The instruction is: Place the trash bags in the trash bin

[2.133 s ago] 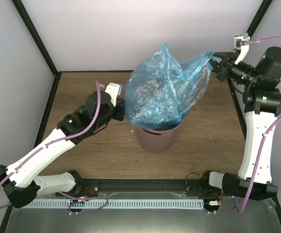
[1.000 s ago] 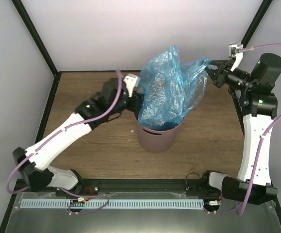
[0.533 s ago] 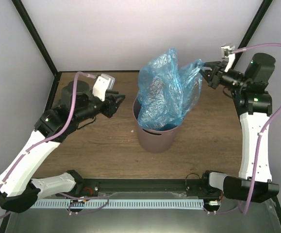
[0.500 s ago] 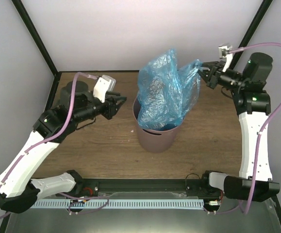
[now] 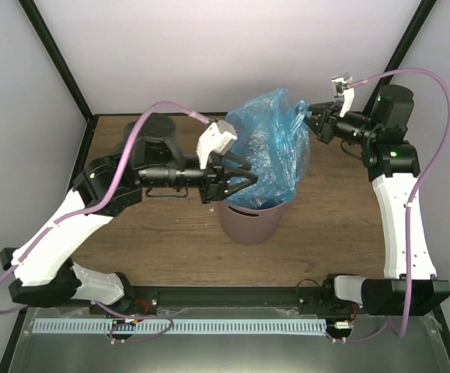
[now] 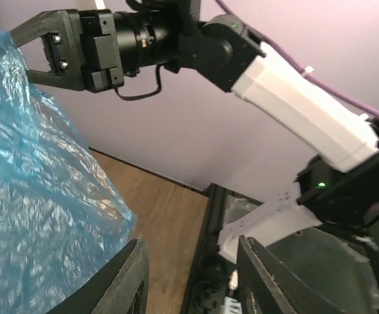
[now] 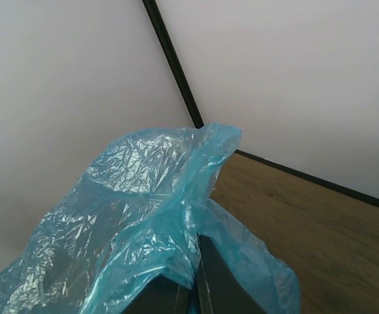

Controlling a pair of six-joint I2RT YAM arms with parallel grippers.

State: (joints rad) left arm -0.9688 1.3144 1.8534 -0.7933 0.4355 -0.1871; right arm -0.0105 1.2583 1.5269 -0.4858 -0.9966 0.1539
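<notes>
Two arms reach in from the near edge of the table [image 5: 162, 233]. At its middle stands one trash bin [image 5: 252, 221], mauve-brown and upright. One crinkly light-blue trash bag [image 5: 275, 151] has its lower part inside the bin, and its bulk rises well above the rim. The left tool [image 5: 249, 175] hangs over the bin's left rim against the bag's side, its jaws parted and empty. Farther back, the right tool [image 5: 312, 124] is clamped on the bag's upper right corner.

No legible text, no labels (nothing readable anywhere)
</notes>
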